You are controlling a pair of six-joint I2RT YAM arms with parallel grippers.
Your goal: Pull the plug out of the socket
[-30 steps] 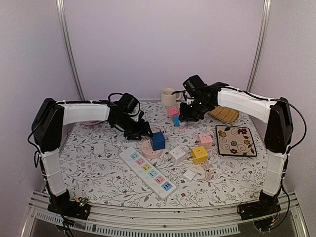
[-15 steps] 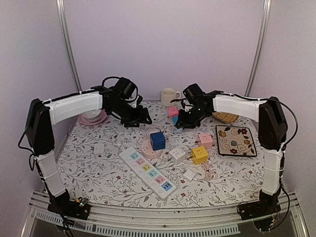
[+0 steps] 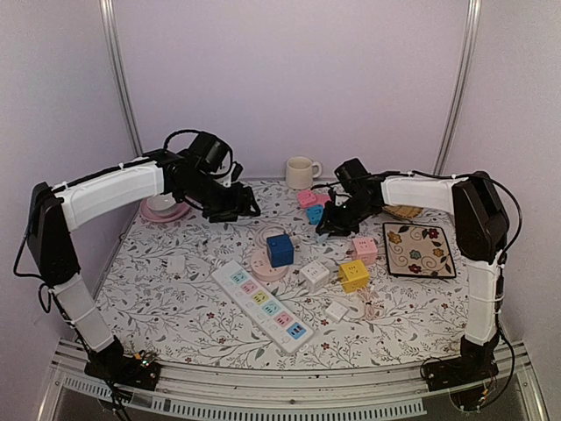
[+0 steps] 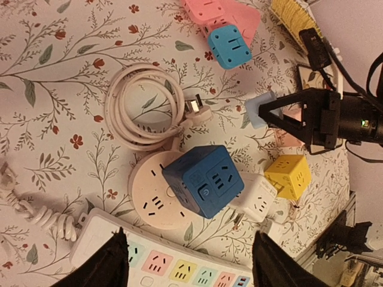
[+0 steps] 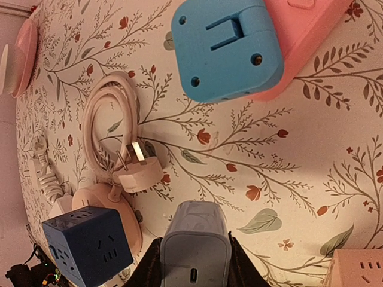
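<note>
We note right gripper (image 5: 192, 274) clamped on grey plug (image 5: 194, 239), round socket (image 3: 260, 264) at its 8 o'clock; left gripper (image 4: 188, 263) agape, empty.

Mug (image 3: 301, 171) at back, floral mat (image 3: 419, 250) right, pink saucer (image 3: 166, 213) left

Pale grey-blue plug block (image 5: 194, 251), small port on its near face, clamped in the right pincer (image 5: 195, 272), held clear above the desk (image 5: 335, 149), seated in no socket, light-blue socket cube (image 5: 227, 48) touching pink socket block (image 5: 305, 27) nearby.
</note>
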